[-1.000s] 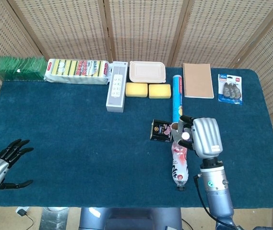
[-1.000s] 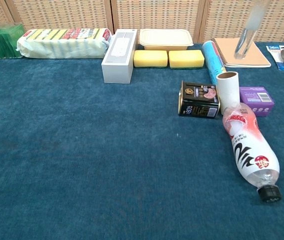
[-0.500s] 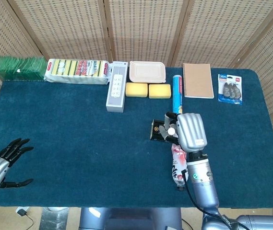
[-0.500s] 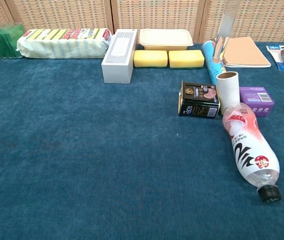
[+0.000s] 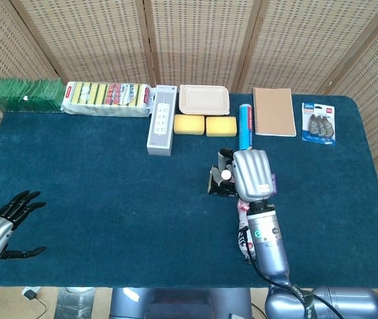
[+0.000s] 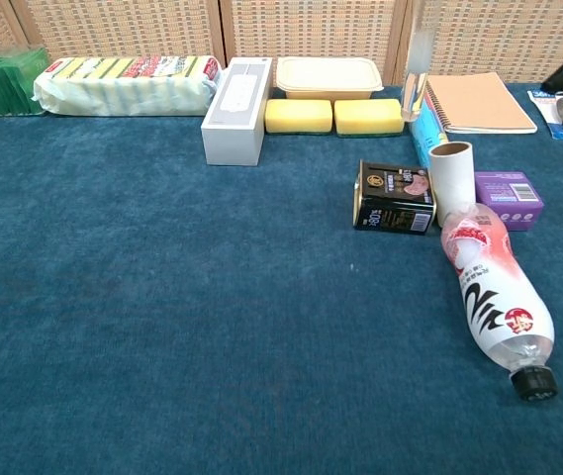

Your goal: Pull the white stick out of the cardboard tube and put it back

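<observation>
White stick (image 6: 420,49): out of the tube — it hangs upright and blurred in the chest view, its lower end above the table at about 11 o'clock from the tube's mouth.
Cardboard tube (image 6: 451,180): standing upright, mouth open and empty, between the black box (image 6: 395,197) at its 9 o'clock and the purple box (image 6: 509,199) at its 3 o'clock; hidden under the hand in the head view.
Right hand (image 5: 250,175): seen from its back, over the tube and boxes; fingers curled around a small white round end at its 9 o'clock side, by my reading the stick's top — so it is clamped on the stick.
Left hand (image 5: 4,222): far off at the table's 8 o'clock corner, fingers spread, holding nothing.
Plastic bottle (image 6: 494,297): lying on its side, its base just beside the tube's foot, cap pointing to 5 o'clock.
Blue roll (image 5: 245,125): lying at the tube's 12 o'clock.
Progress: the pull-out looks done — what is left is to line the stick up over the mouth, lower it in, and let go.
</observation>
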{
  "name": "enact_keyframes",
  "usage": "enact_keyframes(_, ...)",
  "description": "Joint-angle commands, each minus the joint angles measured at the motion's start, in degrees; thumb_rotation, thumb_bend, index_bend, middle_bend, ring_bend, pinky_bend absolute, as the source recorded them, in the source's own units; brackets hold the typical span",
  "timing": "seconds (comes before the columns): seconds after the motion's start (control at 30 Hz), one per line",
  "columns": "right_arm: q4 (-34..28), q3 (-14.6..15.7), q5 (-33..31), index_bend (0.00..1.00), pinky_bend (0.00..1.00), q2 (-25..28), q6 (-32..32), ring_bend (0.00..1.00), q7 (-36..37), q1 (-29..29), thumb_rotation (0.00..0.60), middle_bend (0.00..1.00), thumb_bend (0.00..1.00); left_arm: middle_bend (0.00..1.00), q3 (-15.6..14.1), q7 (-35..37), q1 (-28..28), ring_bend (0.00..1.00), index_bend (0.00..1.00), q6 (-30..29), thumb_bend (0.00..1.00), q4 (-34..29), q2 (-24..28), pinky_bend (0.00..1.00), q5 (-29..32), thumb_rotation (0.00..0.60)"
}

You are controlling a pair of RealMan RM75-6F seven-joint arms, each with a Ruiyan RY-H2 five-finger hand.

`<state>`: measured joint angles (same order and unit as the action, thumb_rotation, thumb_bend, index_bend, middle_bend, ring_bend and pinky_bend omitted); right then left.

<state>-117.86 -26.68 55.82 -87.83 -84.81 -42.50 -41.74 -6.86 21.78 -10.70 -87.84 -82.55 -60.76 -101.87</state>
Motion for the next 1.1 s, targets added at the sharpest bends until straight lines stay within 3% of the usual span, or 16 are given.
enact_keyframes(0.03,1.5,-0.7,-1.0,0.81,0.98,-0.4,0.4,1.00,0.4,-0.9,0.600,1.00,0.40,0.08,0.0,-0.2,0.0,0.03,0.16,0.2,0.11,-0.1,-0.1,0.24,0.1,0.465)
enact_keyframes(0.47,5.3,-1.8,-3.9,0.81,0.98,1.6,2.5,1.00,3.1,-1.9,0.600,1.00,0.40,0.08,0.2,-1.9,0.2,0.03,0.16,0.7,0.11,-0.7,-0.4,0.24,0.6,0.462)
enact_keyframes(1.1,9.6,1.0,-4.9,0.81,0.98,1.9,4.0,1.00,6.5,-2.1,0.600,1.00,0.40,0.08,0.6,-2.8,0.5,0.03,0.16,0.5,0.11,-0.9,-0.5,0.24,1.0,0.461)
